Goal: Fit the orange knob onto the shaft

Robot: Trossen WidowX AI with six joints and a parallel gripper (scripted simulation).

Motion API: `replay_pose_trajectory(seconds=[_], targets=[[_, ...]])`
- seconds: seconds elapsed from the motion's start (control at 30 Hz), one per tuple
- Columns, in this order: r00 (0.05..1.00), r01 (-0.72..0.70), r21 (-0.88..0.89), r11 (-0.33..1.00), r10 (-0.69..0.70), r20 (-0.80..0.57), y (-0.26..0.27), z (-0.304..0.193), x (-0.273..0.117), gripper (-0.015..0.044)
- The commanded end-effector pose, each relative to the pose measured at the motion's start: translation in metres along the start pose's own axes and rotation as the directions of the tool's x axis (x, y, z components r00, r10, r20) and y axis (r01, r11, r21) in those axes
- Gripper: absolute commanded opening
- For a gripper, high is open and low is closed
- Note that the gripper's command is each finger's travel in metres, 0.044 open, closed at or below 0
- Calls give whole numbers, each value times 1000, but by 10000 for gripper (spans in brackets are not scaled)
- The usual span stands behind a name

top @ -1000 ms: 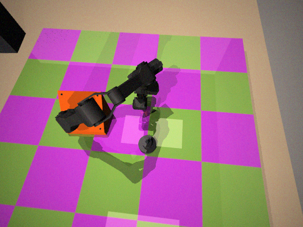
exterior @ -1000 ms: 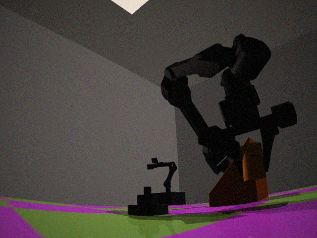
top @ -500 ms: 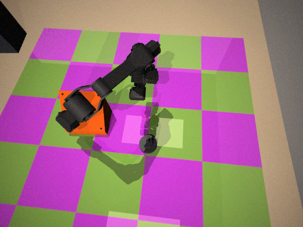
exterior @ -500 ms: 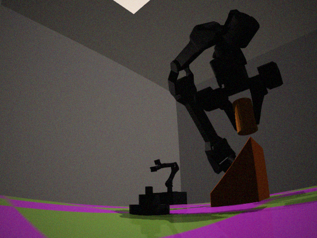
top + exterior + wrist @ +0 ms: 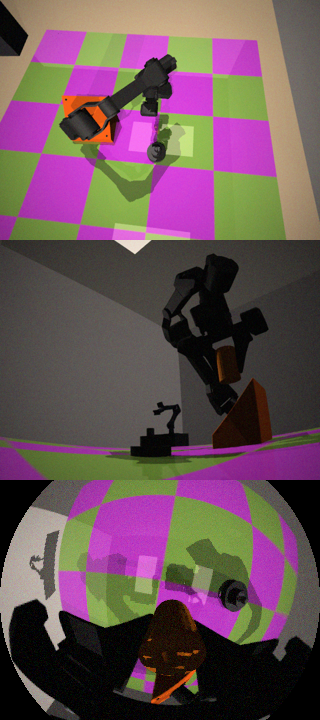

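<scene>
The orange knob [image 5: 227,365] [image 5: 172,640] is a tall cylinder, raised well above the floor and slightly tilted in the exterior view. My gripper [image 5: 229,370] [image 5: 171,620] is shut on it, one finger on each side. In the top view the knob is mostly hidden by the arm. The dark round pedestal [image 5: 150,155] [image 5: 151,451] [image 5: 224,598] stands on the checkered floor, with its upright shaft [image 5: 150,431] [image 5: 241,598] bare. The knob is apart from the shaft, and the pedestal lies to the right in the wrist view. The knob's hole and the flat sides are not visible.
The arm's orange wedge-shaped base block [image 5: 105,129] [image 5: 240,420] is left of the pedestal in the top view. A small dark arm shape [image 5: 171,419] stands farther back in the exterior view. A black block [image 5: 11,33] is at the upper left.
</scene>
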State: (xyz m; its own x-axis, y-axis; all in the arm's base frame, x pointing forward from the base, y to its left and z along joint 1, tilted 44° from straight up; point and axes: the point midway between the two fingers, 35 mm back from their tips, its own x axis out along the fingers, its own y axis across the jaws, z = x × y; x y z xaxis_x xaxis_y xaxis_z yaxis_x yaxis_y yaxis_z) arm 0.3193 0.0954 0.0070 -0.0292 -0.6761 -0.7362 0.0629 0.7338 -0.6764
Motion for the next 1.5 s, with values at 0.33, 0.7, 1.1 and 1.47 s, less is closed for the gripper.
replay_pose_trajectory(seconds=[0.33,0.7,1.1,1.47], targets=[[1000,-15,-3,1000,15,18,-40,16,4,0],[1000,-14,-2,1000,14,21,-74,24,12,0],[1000,-6,0,1000,6,21,-112,28,22,0],[1000,8,2,1000,-8,20,-147,28,31,0]])
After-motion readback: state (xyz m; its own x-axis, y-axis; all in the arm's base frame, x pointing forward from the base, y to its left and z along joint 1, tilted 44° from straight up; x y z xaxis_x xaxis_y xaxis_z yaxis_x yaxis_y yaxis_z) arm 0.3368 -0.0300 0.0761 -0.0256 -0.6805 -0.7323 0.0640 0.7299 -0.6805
